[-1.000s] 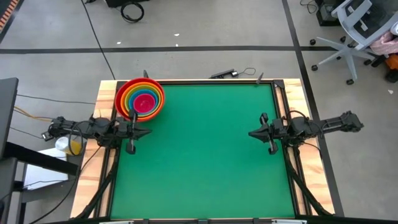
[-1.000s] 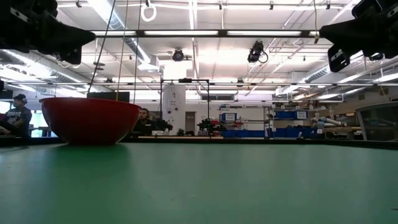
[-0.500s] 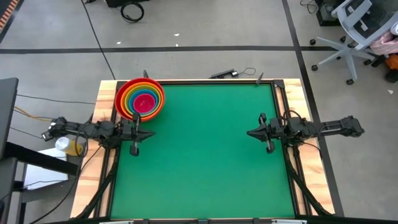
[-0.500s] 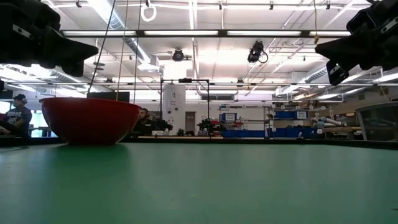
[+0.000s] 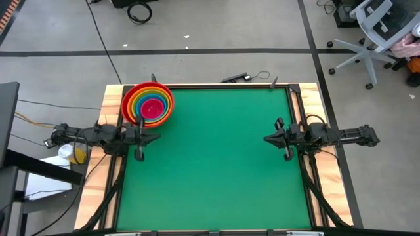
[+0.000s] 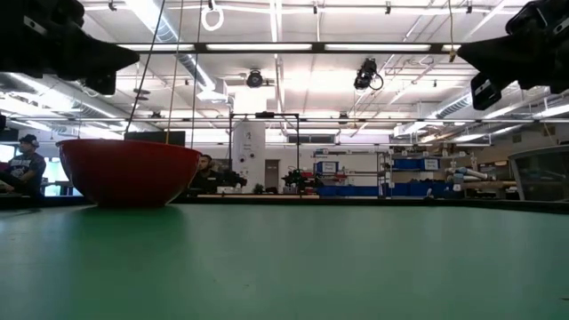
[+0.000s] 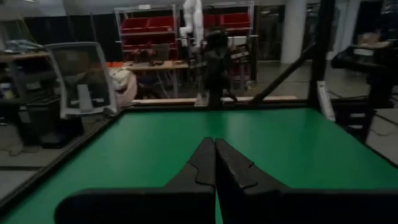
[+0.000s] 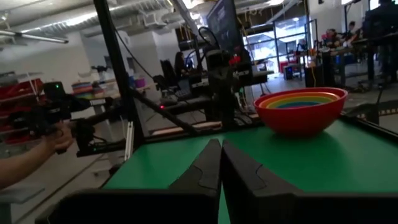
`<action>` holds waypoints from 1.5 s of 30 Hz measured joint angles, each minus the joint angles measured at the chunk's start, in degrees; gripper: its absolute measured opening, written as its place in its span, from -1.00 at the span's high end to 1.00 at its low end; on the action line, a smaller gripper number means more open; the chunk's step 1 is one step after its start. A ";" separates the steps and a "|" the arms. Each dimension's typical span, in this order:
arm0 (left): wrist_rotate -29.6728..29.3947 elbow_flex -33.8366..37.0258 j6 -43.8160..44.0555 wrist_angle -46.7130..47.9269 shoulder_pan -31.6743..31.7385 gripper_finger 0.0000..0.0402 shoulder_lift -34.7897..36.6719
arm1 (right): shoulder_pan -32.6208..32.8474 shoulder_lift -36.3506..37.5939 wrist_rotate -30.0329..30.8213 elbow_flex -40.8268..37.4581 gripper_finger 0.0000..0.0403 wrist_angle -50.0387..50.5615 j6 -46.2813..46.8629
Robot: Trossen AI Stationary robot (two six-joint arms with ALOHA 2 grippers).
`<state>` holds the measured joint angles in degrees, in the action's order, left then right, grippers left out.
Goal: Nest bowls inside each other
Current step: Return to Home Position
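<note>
**Supervisor:** Status of the bowls?

**Operator:** I read one nested stack (image 5: pixel 147 103) on the table (image 5: pixel 216 170), at the corner near the left arm. The red bowl (image 6: pixel 129 169) is outermost and the pink bowl (image 5: pixel 151 109) innermost. No loose bowl shows, so I judge nesting complete.

**Supervisor:** Grippers?

**Operator:** The left gripper (image 5: pixel 156 138) is just beside the stack and the right gripper (image 5: pixel 265 139) is at the opposite edge. Both are clenched and empty. Only parking remains.

On the table (image 5: pixel 216 164), one obstacle only: the nested bowls (image 5: pixel 147 103), tight in the far left corner. Right of the bowls and nearer than them, open green surface. Just nearer than the bowls, at the left edge, the left hand (image 5: pixel 155 138), fingers pressed together. Well right of the bowls, at the opposite edge, the right hand (image 5: pixel 265 139), likewise closed, both raised.
</note>
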<state>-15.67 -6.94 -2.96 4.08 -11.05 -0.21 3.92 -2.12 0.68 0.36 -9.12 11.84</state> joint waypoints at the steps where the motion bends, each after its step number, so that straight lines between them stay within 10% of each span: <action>1: 0.60 0.14 0.31 -0.09 0.00 0.99 0.00 | 0.00 0.26 0.03 0.00 0.90 0.06 0.00; 23: 10.85 6.47 -0.92 -15.46 6.33 0.99 -0.13 | 0.00 1.20 1.54 2.60 0.95 3.10 -2.61; 45: 6.12 6.45 -1.01 -10.28 8.48 0.97 -0.56 | 0.00 1.68 4.28 0.02 0.88 4.58 1.50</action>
<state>-9.55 -0.49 -3.97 -6.21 -2.57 -0.77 3.92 -0.45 4.96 0.38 -4.53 13.33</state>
